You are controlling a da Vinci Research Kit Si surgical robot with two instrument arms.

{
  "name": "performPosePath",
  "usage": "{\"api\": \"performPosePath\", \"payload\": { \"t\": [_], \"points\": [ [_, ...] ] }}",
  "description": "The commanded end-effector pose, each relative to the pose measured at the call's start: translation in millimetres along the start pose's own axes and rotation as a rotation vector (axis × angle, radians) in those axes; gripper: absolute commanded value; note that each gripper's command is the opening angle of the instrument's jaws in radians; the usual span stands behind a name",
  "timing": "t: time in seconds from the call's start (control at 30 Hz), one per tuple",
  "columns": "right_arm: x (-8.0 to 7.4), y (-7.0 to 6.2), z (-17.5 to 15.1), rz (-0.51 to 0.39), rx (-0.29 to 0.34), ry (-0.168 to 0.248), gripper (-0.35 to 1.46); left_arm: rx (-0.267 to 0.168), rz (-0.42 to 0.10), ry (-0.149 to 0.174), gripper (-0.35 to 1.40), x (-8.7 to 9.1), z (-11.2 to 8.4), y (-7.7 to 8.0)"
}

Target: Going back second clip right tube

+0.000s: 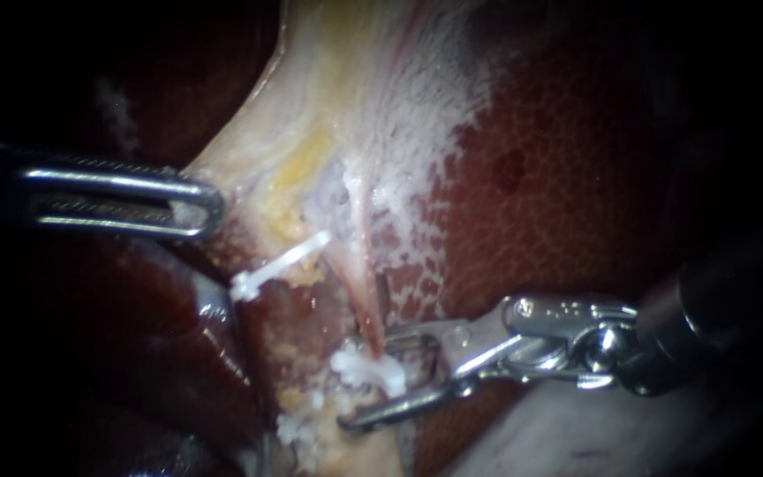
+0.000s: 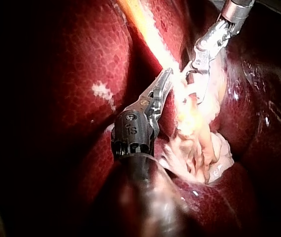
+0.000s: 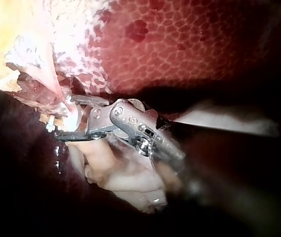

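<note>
Two white clips. Lower clip (image 1: 368, 367) sits on right tube (image 1: 359, 287), between wide-open jaws of right instrument (image 1: 364, 382). Upper clip (image 1: 277, 263) lies apart. Left instrument (image 1: 205, 208) jaws clamp pale tissue (image 1: 311, 106).

Polished metal, white plastic, wet tissue.
Bright, glossy metal on the left instrument (image 1: 196, 205), finely ridged, and on the right instrument (image 1: 368, 382); smooth matt white plastic for the upper clip (image 1: 280, 265) and lower clip (image 1: 351, 362); slick, shiny, finely pebbled liver (image 1: 558, 203); moist, stringy tube (image 1: 359, 265).
</note>
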Motion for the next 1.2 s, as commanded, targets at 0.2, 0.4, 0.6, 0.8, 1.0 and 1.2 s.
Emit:
{"api": "performPosePath", "payload": {
  "t": [0.2,0.4,0.6,0.8,1.0,1.2],
  "points": [
    [0.1,0.0,0.5,0.002,-0.002,0.001,0.6,0.0,0.0,0.0,-0.33,0.0,0.1,0.1],
    [-0.4,-0.5,2.6,-0.005,0.005,0.013,0.6,0.0,0.0,0.0,-0.33,-0.1,0.2,0.1],
    [-0.8,-0.5,3.8,-0.014,0.024,0.044,0.6,-0.001,0.0,0.0,-0.33,0.0,0.2,0.1],
    [-0.8,-0.1,4.2,-0.156,0.029,0.054,0.6,-0.001,0.0,0.0,-0.33,-0.1,0.2,0.0],
    [-2.2,0.5,5.2,-0.243,0.051,0.046,0.6,-0.001,0.0,0.0,-0.35,-0.1,0.3,0.2],
    [-2.8,0.5,5.6,-0.255,0.057,0.042,0.6,-0.012,0.001,-0.004,-0.35,0.2,0.6,3.4]
  ]
}}
